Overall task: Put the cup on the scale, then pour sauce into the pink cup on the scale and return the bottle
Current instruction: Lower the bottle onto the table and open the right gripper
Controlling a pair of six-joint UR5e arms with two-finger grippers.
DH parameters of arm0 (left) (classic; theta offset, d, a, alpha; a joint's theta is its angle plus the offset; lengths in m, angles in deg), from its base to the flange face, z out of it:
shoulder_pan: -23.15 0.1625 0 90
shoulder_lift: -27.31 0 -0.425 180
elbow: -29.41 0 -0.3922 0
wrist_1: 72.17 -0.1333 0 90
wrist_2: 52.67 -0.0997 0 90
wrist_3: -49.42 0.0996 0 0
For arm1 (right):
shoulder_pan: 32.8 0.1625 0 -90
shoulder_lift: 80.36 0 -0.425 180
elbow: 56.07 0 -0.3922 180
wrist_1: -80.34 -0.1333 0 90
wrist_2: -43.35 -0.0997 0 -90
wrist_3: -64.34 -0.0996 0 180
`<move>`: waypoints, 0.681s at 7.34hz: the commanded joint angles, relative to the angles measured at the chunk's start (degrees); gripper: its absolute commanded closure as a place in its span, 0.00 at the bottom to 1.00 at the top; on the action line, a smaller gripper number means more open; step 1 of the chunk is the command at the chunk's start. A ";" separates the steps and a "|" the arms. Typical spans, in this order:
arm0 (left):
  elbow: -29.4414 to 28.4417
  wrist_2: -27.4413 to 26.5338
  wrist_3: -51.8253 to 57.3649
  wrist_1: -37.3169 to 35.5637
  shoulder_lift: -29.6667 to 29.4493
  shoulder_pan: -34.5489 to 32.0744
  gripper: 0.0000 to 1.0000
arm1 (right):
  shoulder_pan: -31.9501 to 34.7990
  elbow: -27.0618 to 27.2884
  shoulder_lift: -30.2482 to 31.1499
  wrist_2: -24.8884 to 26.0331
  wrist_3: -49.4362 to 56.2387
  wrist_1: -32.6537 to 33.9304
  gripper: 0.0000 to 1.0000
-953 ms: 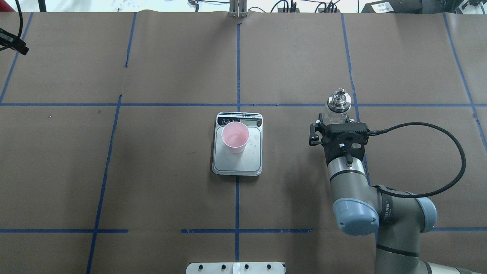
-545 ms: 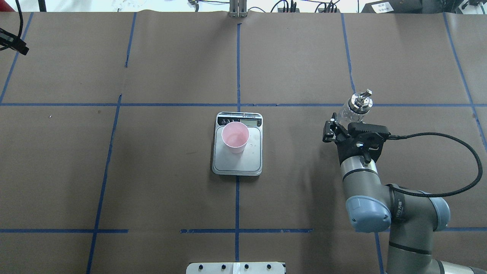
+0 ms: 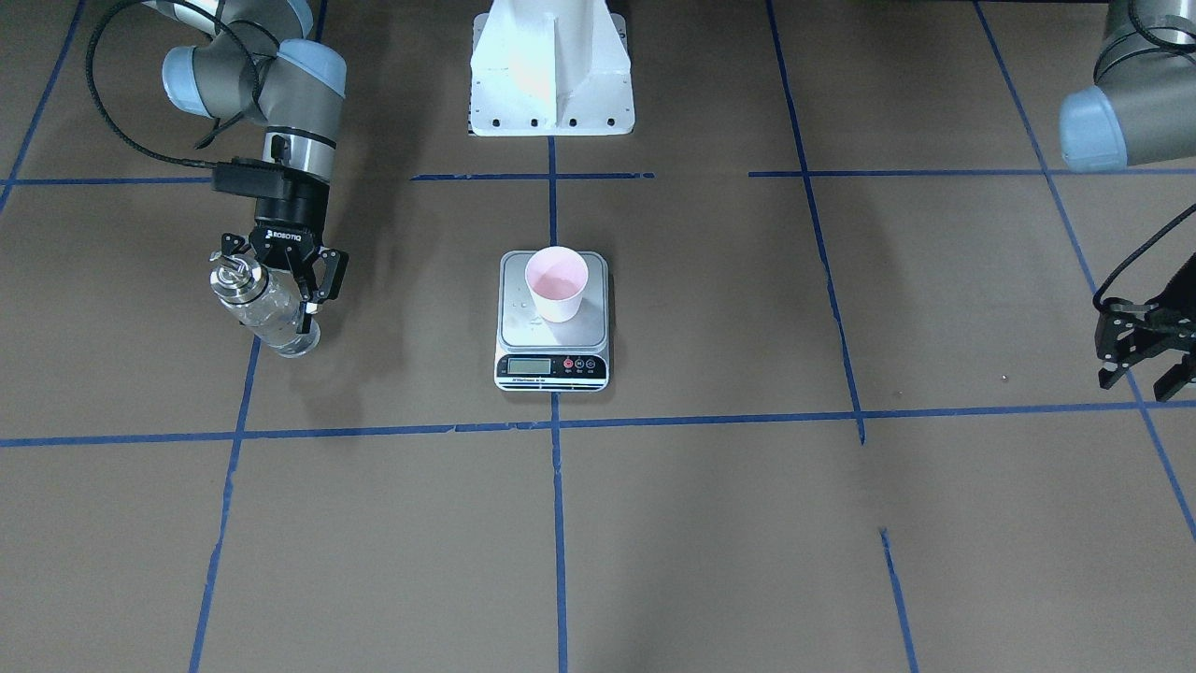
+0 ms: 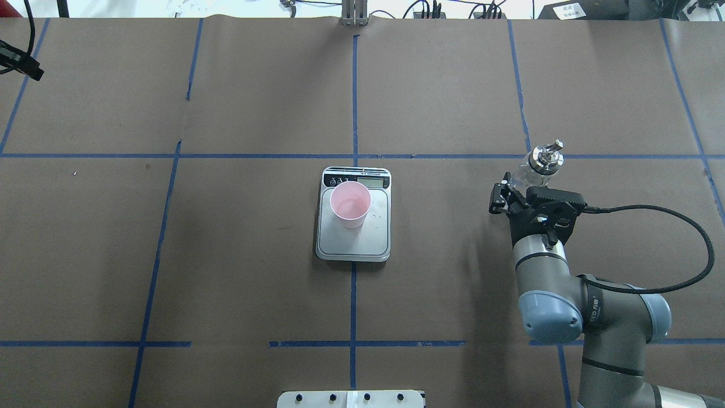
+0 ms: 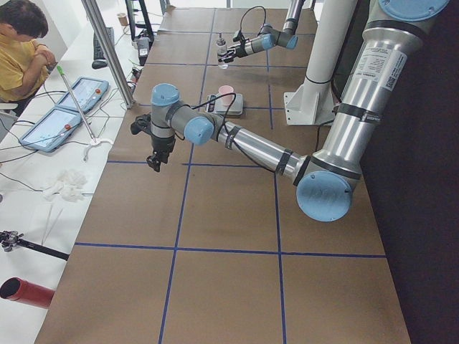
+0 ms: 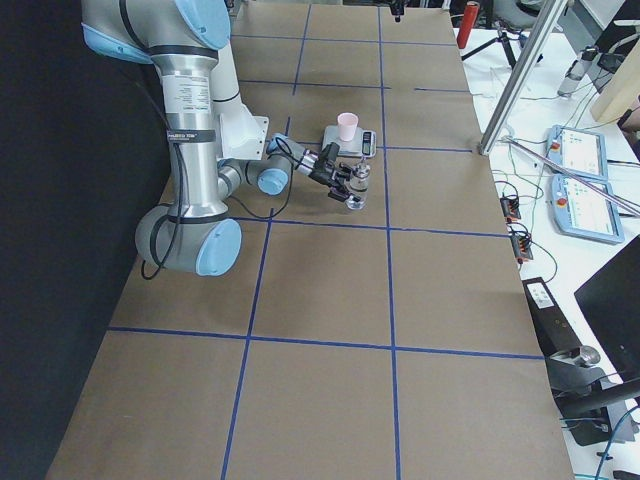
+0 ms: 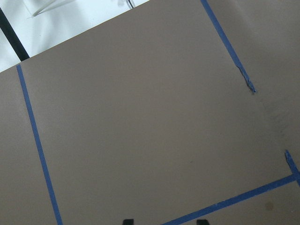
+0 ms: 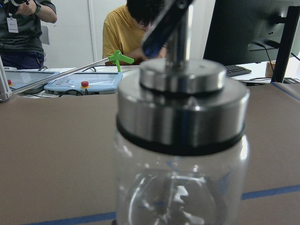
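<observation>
1. Nearest the robot, a white mounting base [image 4: 351, 398] is sitting at the near edge of the table [image 4: 255, 113]. Brown paper crossed by blue tape lines [image 4: 354, 102] is covering the table.
2. The right arm [image 4: 544, 272] is reaching forward on the robot's right side, well apart from the scale.
3. The right gripper [image 4: 524, 186] is clamping its two fingers around the glass body of the bottle [image 4: 545, 159], below the silver pour-spout cap. The bottle is leaning rather than standing upright, with its cap tipping toward the robot's right. Whether its base is touching the table cannot be told. The sauce [image 8: 180, 197] is colourless and hard to make out through the glass, so its level cannot be told.
4. At the table's centre the scale [image 4: 354, 245] is lying flat, its black display strip facing away from the robot. The cup [image 4: 350, 204] is standing upright on the metal plate, toward the display end and a little to the robot's left of the middle. A few small specks [image 4: 376, 218] are showing on the plate just beside the cup. Whether anything is lying in the cup's pink inside cannot be told.
5. Farther out, on the robot's left, the left gripper [image 3: 1142, 372] is hanging above bare paper with its fingers spread apart and nothing between them.
6. Beyond the table's far edge, a person in a yellow shirt [image 8: 126, 28] is sitting at a white bench.
</observation>
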 commanded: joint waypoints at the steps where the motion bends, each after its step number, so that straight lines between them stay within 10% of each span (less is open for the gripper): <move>1: 0.12 -0.08 0.00 0.00 -0.11 0.00 0.45 | 0.70 -1.01 0.11 -0.01 -2.36 0.00 1.00; 5: 0.56 -0.08 -0.09 -0.17 -0.11 0.00 0.45 | 0.70 -2.07 1.33 -0.10 -3.96 -0.26 1.00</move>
